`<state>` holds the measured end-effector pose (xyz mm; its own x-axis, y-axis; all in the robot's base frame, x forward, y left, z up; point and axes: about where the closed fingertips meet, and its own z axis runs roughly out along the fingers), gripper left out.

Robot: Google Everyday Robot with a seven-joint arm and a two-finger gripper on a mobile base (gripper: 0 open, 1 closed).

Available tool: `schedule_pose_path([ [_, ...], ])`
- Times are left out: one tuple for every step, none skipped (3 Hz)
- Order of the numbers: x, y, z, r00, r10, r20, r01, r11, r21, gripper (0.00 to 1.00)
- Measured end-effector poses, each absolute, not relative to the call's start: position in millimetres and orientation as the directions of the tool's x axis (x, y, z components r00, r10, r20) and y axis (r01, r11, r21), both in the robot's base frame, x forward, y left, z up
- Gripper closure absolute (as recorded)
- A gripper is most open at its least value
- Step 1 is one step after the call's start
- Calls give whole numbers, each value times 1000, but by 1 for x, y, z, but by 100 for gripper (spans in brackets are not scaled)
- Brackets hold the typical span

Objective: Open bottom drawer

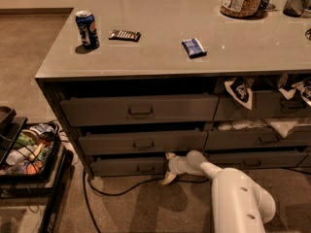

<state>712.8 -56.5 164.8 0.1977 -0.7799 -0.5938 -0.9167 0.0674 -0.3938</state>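
White two-finger gripper (168,168) is held low near the floor to reach the drawer. Jaws are released, empty. The wide dark grey bottom drawer (116,166) has its pull just left of the jaws, ungrasped.

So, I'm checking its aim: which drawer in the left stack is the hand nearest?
The bottom drawer, the lowest, slimmest front. The hand sits at its right end, near the floor; the middle drawer and top drawer lie above it.

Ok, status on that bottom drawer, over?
Pincer open, low at the right end of the slim dark grey bottom drawer. Small centre pull not gripped. Black cable on carpet below the front.
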Motion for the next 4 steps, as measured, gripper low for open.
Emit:
schedule_pose_path([
  [713, -57, 165, 198, -780, -594, -917, 67, -394, 0],
  [713, -56, 165, 198, -780, -594, -917, 67, -394, 18],
  [713, -56, 165, 198, -780, -594, -917, 67, -394, 41],
  [713, -56, 165, 198, -780, -594, -917, 67, -394, 64],
])
